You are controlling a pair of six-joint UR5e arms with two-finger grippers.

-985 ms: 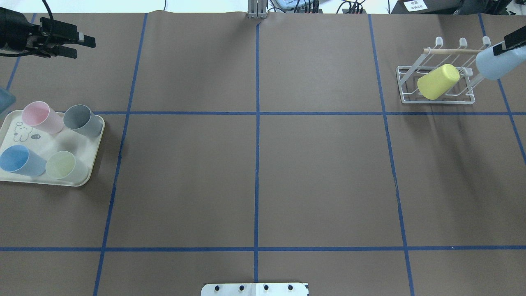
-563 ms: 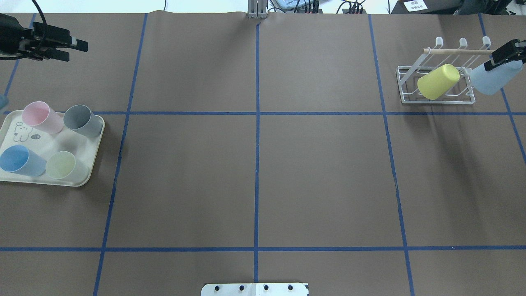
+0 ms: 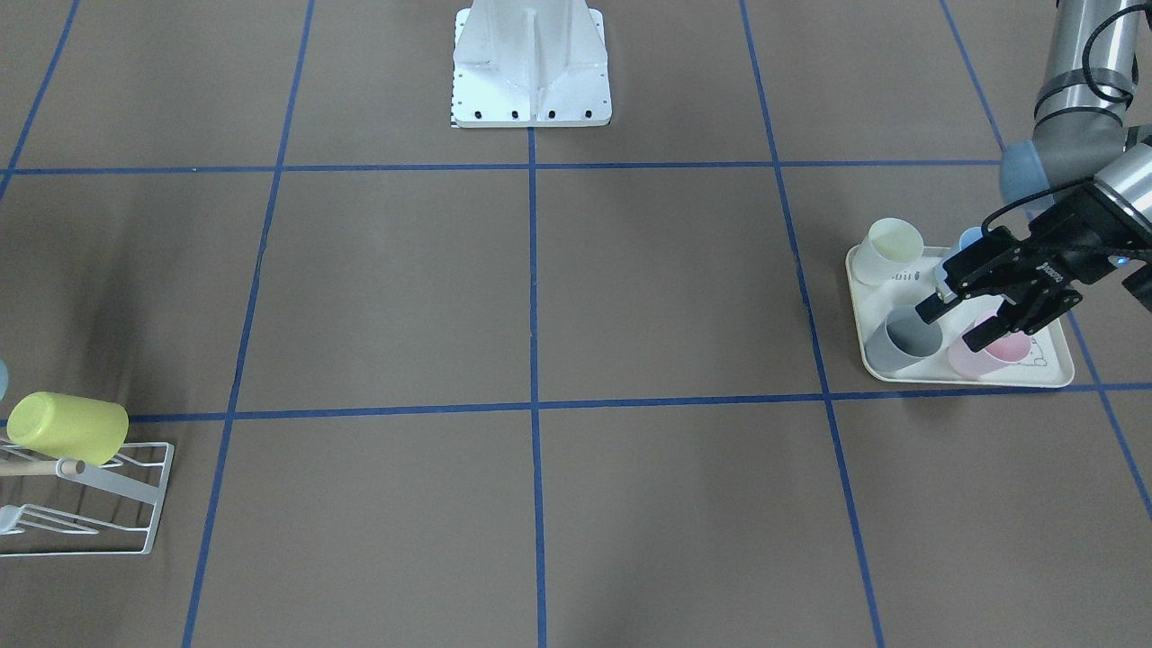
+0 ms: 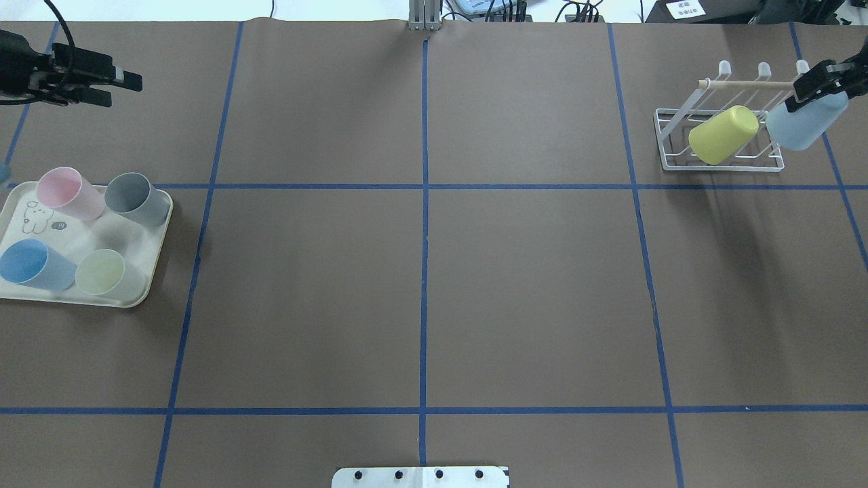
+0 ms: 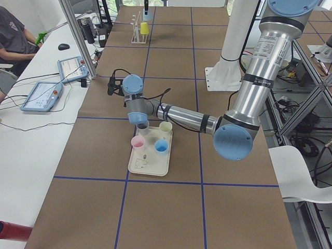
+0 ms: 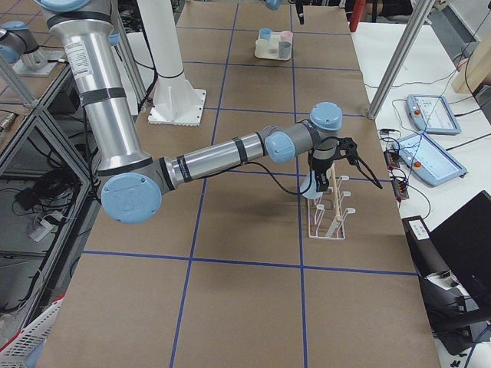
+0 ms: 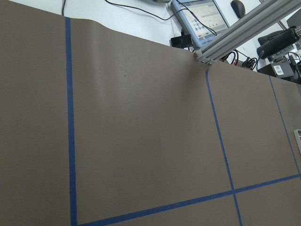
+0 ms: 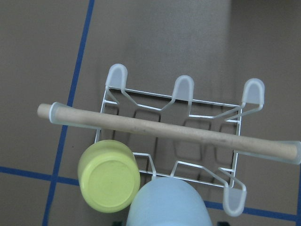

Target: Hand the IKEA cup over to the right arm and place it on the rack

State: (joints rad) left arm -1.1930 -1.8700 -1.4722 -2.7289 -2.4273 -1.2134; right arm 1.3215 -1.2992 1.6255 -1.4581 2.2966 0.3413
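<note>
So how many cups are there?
6. Four stand on the tray: pink, grey, blue and pale green. A yellow one lies on the rack. The right hand holds a light blue one beside it. None seem hidden.

From overhead, the tray (image 4: pixel 74 234) lies at the left edge of the table (image 4: pixel 420 298). The rack (image 4: pixel 746 85) stands well apart at the right, toward the far side. Four cups stand on the tray, two by two: far-left cup (image 4: pixel 64 193), far-right cup (image 4: pixel 135 198), near-left cup (image 4: pixel 34 264), near-right cup (image 4: pixel 105 272). A tilted cup (image 4: pixel 723 134) rests on the rack's left end. The held cup (image 4: pixel 803 122), in the right gripper (image 4: pixel 817 85), hangs just beside it at the rack's middle. The left gripper (image 4: pixel 126 92) hovers near the tray's far side.
</note>
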